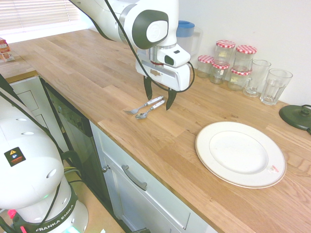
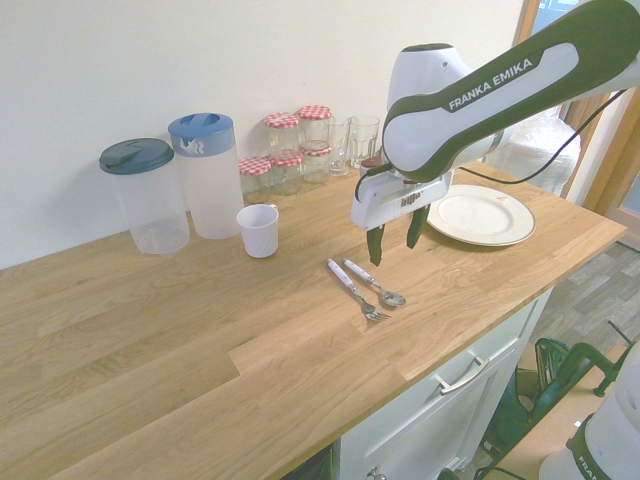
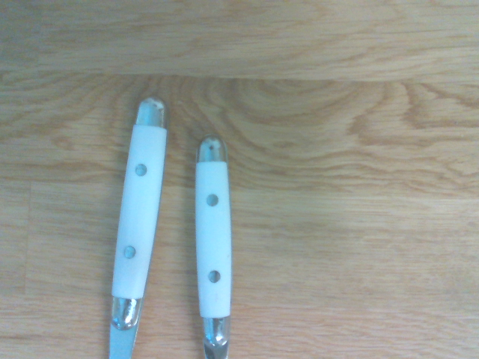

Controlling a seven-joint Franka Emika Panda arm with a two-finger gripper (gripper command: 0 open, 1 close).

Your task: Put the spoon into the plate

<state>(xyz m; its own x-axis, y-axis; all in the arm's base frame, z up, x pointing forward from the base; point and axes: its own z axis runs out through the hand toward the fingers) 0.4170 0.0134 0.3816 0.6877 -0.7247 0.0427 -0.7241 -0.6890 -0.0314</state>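
The spoon (image 1: 148, 111) lies on the wooden counter with its silver bowl toward the front edge, close beside a matching white-handled fork (image 1: 139, 108). In the second exterior view the spoon (image 2: 376, 284) is the right one of the pair. My gripper (image 1: 159, 95) hangs open just above the handle ends, holding nothing; the gripper (image 2: 395, 238) is also seen from the other side. The white plate (image 1: 240, 153) sits empty to the right near the counter edge, and the plate (image 2: 480, 215) shows beyond the arm. Two white handles (image 3: 212, 239) fill the wrist view; which is the spoon's I cannot tell.
Red-lidded jars (image 1: 228, 60) and two glasses (image 1: 265, 82) stand along the back wall. Two lidded jugs (image 2: 205, 175) and a white cup (image 2: 259, 230) stand further along. A dark round object (image 1: 296, 116) lies behind the plate. The counter's front edge runs close to the cutlery.
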